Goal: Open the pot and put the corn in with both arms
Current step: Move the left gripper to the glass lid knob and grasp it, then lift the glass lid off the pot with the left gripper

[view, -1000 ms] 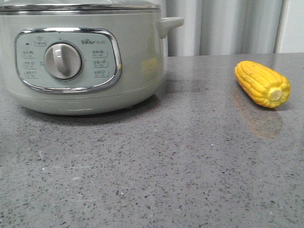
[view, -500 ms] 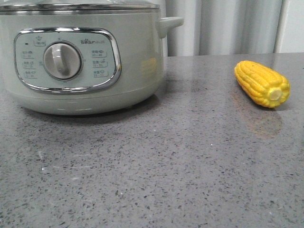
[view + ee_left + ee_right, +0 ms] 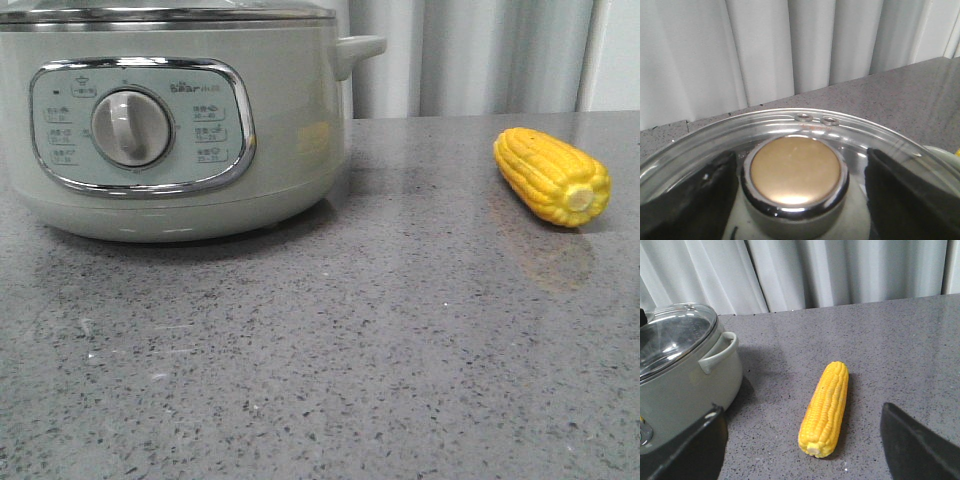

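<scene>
The pot (image 3: 170,130) is seen at the bench's (image 3: 330,350) far left, lid on; the corn (image 3: 552,177) lies well apart at right. Both the left gripper (image 3: 796,175), straddling the lid knob (image 3: 795,172), and the right gripper (image 3: 805,450) are spread wide.

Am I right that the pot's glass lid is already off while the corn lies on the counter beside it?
Not quite. The glass lid is on the pot; the left wrist view shows its gold knob between the open left tool fingers. The corn does lie on the counter.

Kitchen-style setup, grey speckled stone countertop (image 3: 400,330), electric cooking pot (image 3: 170,130), pale curtain (image 3: 840,270) behind
</scene>
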### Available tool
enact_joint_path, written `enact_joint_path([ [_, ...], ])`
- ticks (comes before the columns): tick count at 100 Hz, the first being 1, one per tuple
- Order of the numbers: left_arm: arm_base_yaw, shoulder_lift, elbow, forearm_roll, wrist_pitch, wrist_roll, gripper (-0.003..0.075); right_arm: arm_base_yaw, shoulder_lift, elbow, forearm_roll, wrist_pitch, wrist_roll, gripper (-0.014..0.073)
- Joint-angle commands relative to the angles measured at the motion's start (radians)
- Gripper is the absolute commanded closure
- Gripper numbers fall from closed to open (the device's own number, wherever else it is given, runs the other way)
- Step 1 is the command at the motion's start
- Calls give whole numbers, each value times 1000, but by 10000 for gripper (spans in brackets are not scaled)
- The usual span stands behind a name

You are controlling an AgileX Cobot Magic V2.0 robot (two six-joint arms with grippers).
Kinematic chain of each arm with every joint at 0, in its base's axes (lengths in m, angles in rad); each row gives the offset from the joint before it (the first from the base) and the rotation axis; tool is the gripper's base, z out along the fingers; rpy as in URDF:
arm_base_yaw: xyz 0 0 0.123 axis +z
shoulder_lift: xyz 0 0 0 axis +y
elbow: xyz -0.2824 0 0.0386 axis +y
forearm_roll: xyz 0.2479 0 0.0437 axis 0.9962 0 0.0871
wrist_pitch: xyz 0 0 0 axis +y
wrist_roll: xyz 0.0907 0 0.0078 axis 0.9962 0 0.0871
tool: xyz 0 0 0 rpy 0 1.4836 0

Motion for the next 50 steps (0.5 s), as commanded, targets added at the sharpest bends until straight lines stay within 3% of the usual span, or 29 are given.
enact_joint_path([
  [1,-9,-19,-29,-9,-46,-6,330,-4,11,-37,-5,-67,-10,49],
  [26,-9,-21,-29,-9,-63,-6,590,-4,11,-37,-5,-67,-10,49],
  [50,-9,-57,-74,-9,-95,-6,627,-4,11,-37,-5,-65,-10,49],
])
